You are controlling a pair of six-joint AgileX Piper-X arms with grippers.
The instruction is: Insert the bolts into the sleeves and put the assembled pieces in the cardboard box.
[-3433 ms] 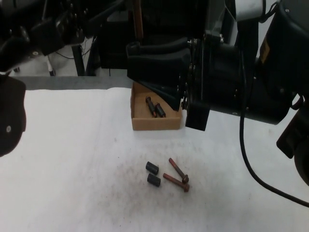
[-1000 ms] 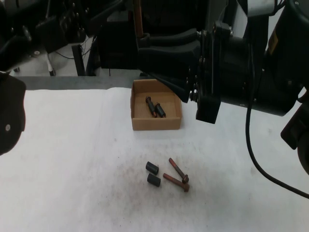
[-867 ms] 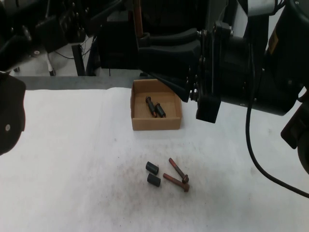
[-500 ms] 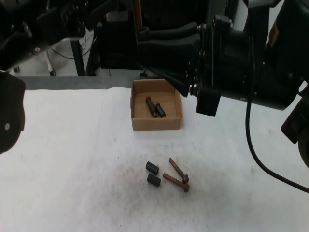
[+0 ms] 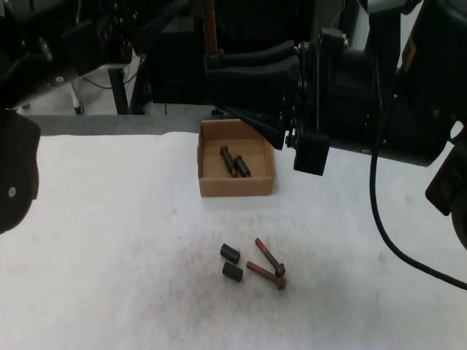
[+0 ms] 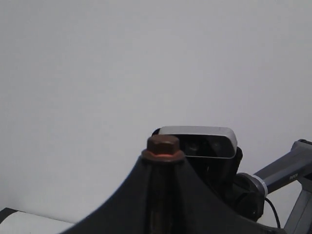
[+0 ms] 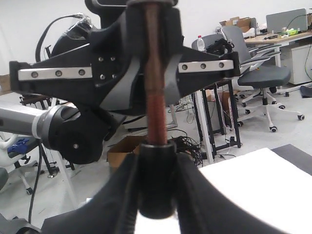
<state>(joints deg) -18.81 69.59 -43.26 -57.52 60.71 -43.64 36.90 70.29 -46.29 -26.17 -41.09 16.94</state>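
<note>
Two arms meet in the air above the far edge of the white bench (image 5: 102,255). The bigger shape in the high view is the right arm, coming in from the right side with its black fingers pointing toward the left.

The right gripper (image 7: 156,160) is pinched on a black sleeve (image 7: 156,190), one finger pressed against each side of it. Facing it, the left gripper (image 6: 164,168) is clamped around a rusty bolt (image 7: 153,87), whose hexagonal head sticks out just past the fingertips in the left wrist view. The shaft runs straight from the left gripper to the top end of the sleeve and meets its opening. How far in it sits cannot be told.

Below and just in front of the grippers, a cardboard box (image 5: 235,187) stands on the bench with two assembled pieces (image 5: 241,166) lying side by side inside.

Nearer the camera, well apart from the box, two loose bolts (image 5: 268,257) lie close together, their heads nearly touching. Just to their left, two loose sleeves (image 5: 230,253) lie one behind the other.
</note>
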